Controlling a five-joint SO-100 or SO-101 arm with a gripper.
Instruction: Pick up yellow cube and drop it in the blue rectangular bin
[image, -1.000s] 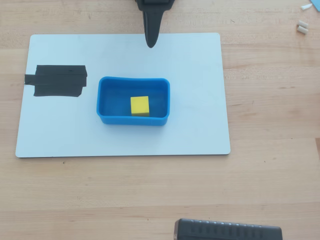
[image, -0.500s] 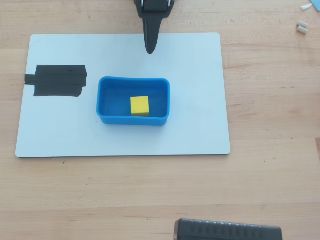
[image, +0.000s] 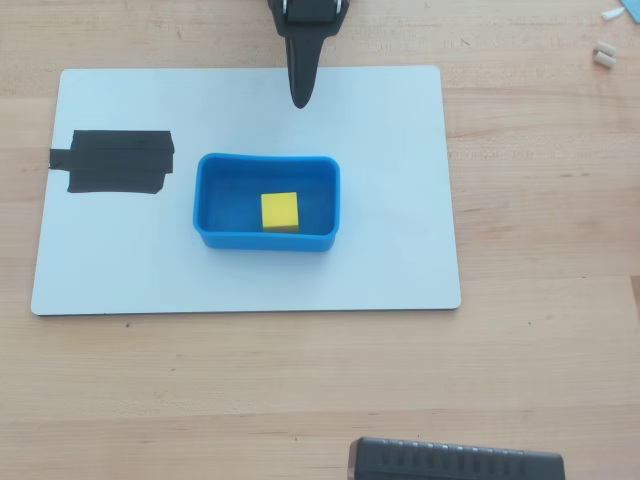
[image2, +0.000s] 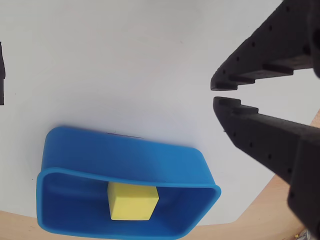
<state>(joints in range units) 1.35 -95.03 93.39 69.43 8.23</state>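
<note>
The yellow cube (image: 280, 211) lies inside the blue rectangular bin (image: 265, 242), near its middle, on the white board. My gripper (image: 300, 98) is above the far edge of the board, behind the bin and apart from it. Its fingers are together with nothing between them. In the wrist view the cube (image2: 132, 201) rests on the floor of the bin (image2: 125, 155) at the lower left. There the gripper (image2: 216, 93) is at the right, its tips nearly touching and empty.
The white board (image: 380, 130) lies on a wooden table. A flat black tape patch (image: 112, 161) is on the board left of the bin. A black ridged object (image: 455, 462) sits at the table's near edge. Small white bits (image: 603, 55) lie at the top right.
</note>
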